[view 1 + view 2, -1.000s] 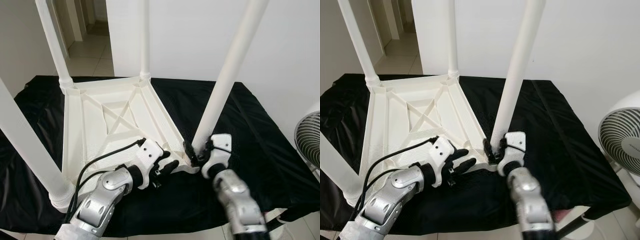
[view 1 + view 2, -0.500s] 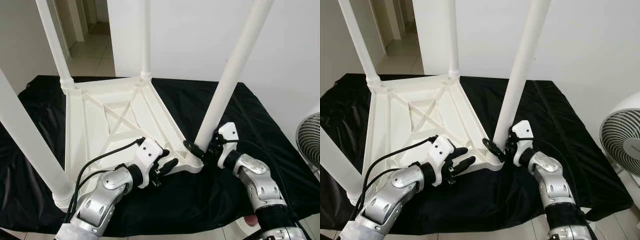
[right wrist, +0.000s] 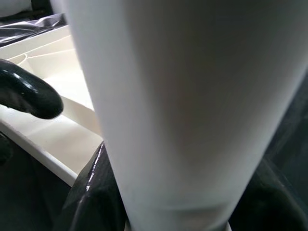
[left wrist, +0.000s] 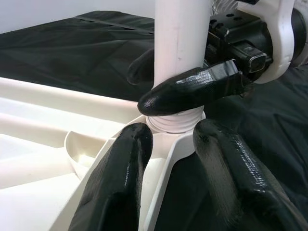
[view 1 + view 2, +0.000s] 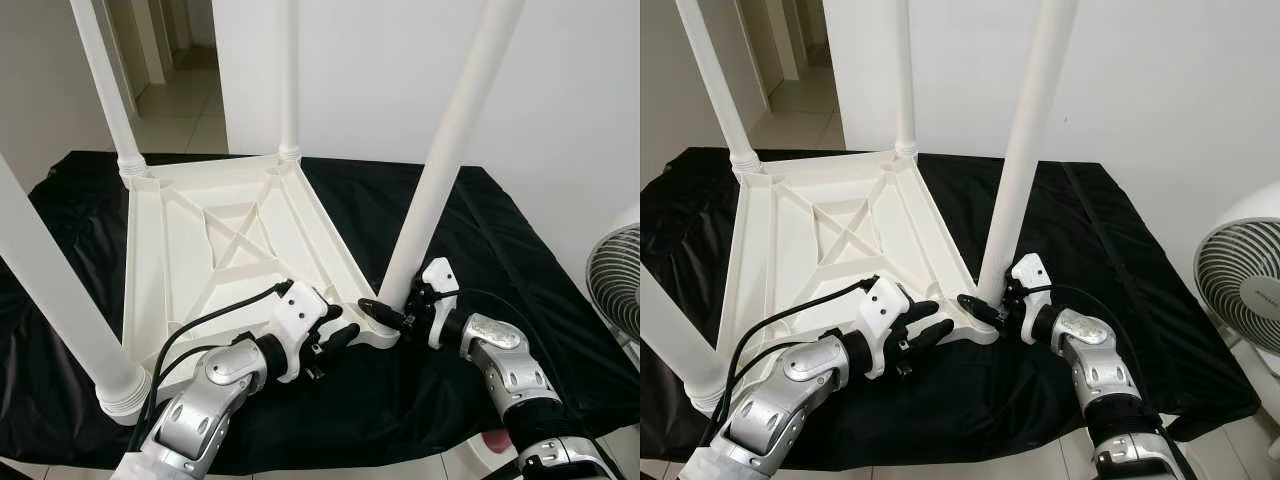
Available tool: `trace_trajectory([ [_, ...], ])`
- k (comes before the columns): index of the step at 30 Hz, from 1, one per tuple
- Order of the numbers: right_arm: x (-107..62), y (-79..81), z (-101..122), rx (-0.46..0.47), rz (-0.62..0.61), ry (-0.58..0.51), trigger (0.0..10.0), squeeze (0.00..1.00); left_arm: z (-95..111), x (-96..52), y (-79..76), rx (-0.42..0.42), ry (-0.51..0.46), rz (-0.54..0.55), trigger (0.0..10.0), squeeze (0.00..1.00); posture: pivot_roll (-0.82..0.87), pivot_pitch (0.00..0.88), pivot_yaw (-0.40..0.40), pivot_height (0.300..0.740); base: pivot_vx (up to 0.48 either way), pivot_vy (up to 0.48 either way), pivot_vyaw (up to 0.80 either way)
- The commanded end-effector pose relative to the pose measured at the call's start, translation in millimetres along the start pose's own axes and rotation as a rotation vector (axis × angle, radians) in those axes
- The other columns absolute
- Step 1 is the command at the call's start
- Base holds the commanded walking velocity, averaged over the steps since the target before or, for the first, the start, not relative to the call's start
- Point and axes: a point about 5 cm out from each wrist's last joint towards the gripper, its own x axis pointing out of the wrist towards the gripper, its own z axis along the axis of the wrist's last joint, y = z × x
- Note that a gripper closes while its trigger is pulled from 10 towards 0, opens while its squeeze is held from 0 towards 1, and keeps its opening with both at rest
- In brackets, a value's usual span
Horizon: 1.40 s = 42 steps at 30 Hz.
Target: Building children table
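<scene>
A white plastic children's table (image 5: pixel 200 250) lies upside down on a black cloth (image 5: pixel 500 240), its legs pointing up. My right gripper (image 5: pixel 385 303) reaches in from the right and is shut on the base of the near-right leg (image 5: pixel 440 170), just above its corner socket. In the left wrist view one of the right gripper's fingers (image 4: pixel 192 91) crosses the front of that leg (image 4: pixel 180 43). My left gripper (image 5: pixel 338 328) is open at the table's rim beside the same corner, one finger (image 4: pixel 120 183) inside the rim and the other outside. In the right wrist view the leg (image 3: pixel 183 96) is very close.
Three more legs stand up: near left (image 5: pixel 50 290), far left (image 5: pixel 105 85) and far middle (image 5: pixel 288 75). A white fan (image 5: pixel 1250 280) stands off the cloth's right edge. A wall rises behind, with a tiled hallway (image 5: pixel 180 90) at back left.
My right forearm has swung from the near side round to the right of the leg, its gripper staying at the leg's base. The leg kept about the same slant. The left gripper held still.
</scene>
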Motion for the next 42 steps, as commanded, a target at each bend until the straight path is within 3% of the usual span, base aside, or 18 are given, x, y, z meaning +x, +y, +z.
trace_trajectory([
  [1,-1.2,5.5,-4,0.015,0.026,-0.005,0.0,0.0,-2,0.4,-2.9,-0.002,0.005,0.003,10.0,0.0,0.0,0.0,-0.043,0.74,0.0,0.0,0.0],
  [7,-3.9,16.6,-5,0.063,-0.014,-0.052,0.0,0.0,-2,1.0,-3.5,0.0,0.006,-0.014,10.0,0.0,0.0,0.0,-0.031,0.74,0.0,0.0,0.0],
  [8,-2.1,21.4,-4,0.073,-0.051,-0.057,10.0,0.0,-1,1.7,-3.6,0.001,0.007,-0.018,10.0,0.0,-0.01,0.0,-0.024,0.74,0.0,0.0,0.0],
  [10,-2.1,21.4,-4,0.073,-0.051,-0.057,10.0,0.0,-1,1.7,-3.6,0.001,0.007,-0.018,10.0,0.0,-0.01,0.0,-0.024,0.74,0.0,0.0,0.0],
  [13,2.9,33.2,-5,0.098,-0.245,-0.049,10.0,0.0,0,5.1,-6.1,-0.006,0.0,-0.036,10.0,0.0,-0.01,0.0,-0.016,0.74,0.0,0.0,0.0],
  [17,5.0,37.9,-6,0.097,-0.381,-0.044,10.0,0.0,1,5.5,-6.6,-0.006,-0.003,-0.04,10.0,0.0,-0.02,0.0,-0.016,0.74,0.0,0.0,0.0],
  [21,6.9,43.7,-7,0.164,-0.493,-0.066,10.0,0.0,-1,5.2,-4.8,0.007,0.006,-0.039,10.0,0.0,-0.01,0.0,-0.015,0.74,0.0,0.0,0.0],
  [23,7.1,46.7,-7,0.208,-0.611,-0.077,10.0,0.0,-1,4.4,-3.2,0.012,0.009,-0.039,10.0,0.0,-0.01,0.0,-0.013,0.74,0.0,0.0,0.0],
  [25,7.1,46.7,-7,0.208,-0.611,-0.077,10.0,0.0,-1,4.4,-3.2,0.012,0.009,-0.039,10.0,0.0,-0.01,0.0,-0.013,0.74,0.0,0.0,0.0],
  [29,11.2,55.4,-4,0.279,-0.796,-0.076,10.0,0.0,1,2.6,-0.3,0.014,0.01,-0.027,10.0,0.0,0.0,0.0,-0.018,0.74,0.0,0.0,0.0],
  [35,15.8,62.8,1,0.277,-0.758,-0.088,10.0,0.0,1,1.6,-2.5,0.008,0.011,-0.033,10.0,0.0,0.0,0.004,-0.014,0.74,0.0,0.0,0.0],
  [36,14.9,61.7,3,0.267,-0.751,-0.087,10.0,1.0,1,1.4,-3.1,0.009,0.013,-0.037,10.0,0.0,0.0,0.004,-0.015,0.74,0.0,0.0,0.0],
  [42,5.3,43.6,11,0.186,-0.668,-0.104,10.0,1.0,3,3.2,0.4,0.013,0.01,-0.031,10.0,0.0,-0.01,0.0,-0.018,0.74,0.0,0.0,0.0],
])
